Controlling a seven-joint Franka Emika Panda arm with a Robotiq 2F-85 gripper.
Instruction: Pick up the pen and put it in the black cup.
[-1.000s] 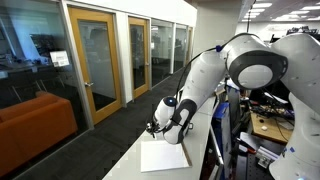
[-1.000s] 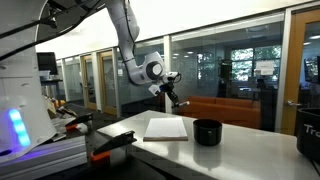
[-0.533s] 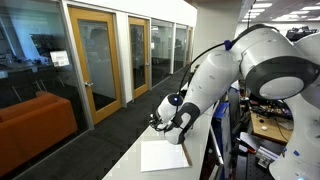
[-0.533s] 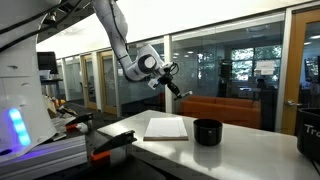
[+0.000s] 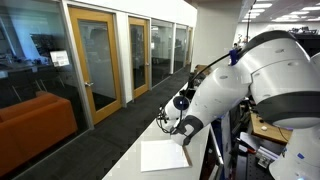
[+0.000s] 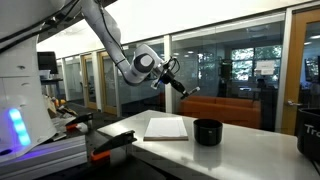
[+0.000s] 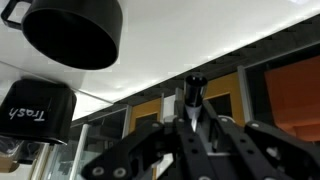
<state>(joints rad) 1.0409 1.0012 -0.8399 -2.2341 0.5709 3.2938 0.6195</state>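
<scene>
My gripper (image 6: 172, 80) (image 6: 181, 88) is shut on the thin dark pen and holds it high above the table, up and to the left of the black cup (image 6: 207, 131). In the wrist view the pen (image 7: 192, 95) sticks out between the closed fingers (image 7: 190, 125), and the squat black cup (image 7: 72, 32) shows its wide mouth at the top left. In an exterior view the gripper (image 5: 168, 122) hangs above the white paper sheet (image 5: 163, 155); the cup is hidden there behind the arm.
A white paper sheet (image 6: 167, 127) lies on the white table (image 6: 240, 150) left of the cup. A taller black container marked "Trash" (image 7: 35, 112) stands beyond the cup, at the right edge of an exterior view (image 6: 310, 135). Clutter lies at the table's left end (image 6: 105, 150).
The arm has lifted the gripper with the pen higher and swung it a little toward the cup's side. The cup and paper have not moved.
</scene>
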